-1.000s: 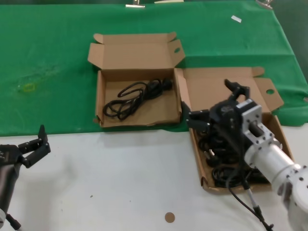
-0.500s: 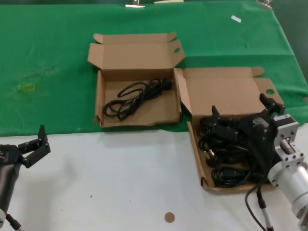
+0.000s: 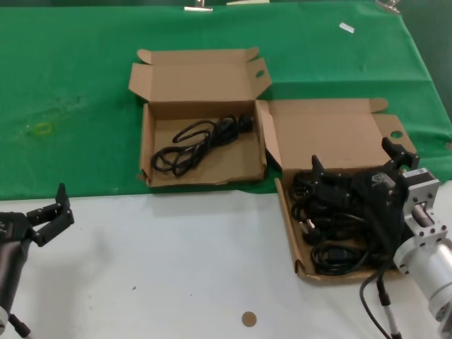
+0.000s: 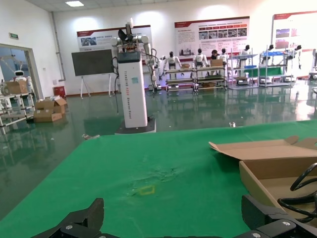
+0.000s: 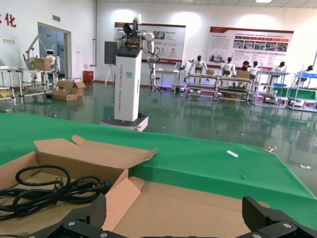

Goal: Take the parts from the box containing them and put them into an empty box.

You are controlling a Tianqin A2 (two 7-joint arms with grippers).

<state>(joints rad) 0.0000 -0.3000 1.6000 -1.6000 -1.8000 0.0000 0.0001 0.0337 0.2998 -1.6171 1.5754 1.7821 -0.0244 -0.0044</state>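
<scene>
The wider brown box [image 3: 288, 219] at the right holds several black power cords [image 3: 332, 233] in loose loops. My right gripper [image 3: 353, 157] hangs open just above those cords, over the box's back half, with nothing between its fingers; the right wrist view looks past it [image 5: 173, 218] to the raised lid [image 5: 198, 208]. The squarer box [image 3: 148, 141] at the middle has one black cord [image 3: 198, 141] lying in it, also seen as the cord [image 5: 44, 191] from the right wrist. My left gripper [image 3: 60, 208] is parked open at the near left, empty.
A green cloth [image 3: 70, 85] covers the far half of the table, with a yellowish mark [image 3: 42, 128] and a small white tag [image 3: 346, 27]. A brown disc [image 3: 248, 318] lies on the white front strip. Both lids stand open toward the back.
The right gripper has moved right and slightly to the front, from over the right box's left wall to above the cords. It has barely moved in the last half second. The left arm is still.
</scene>
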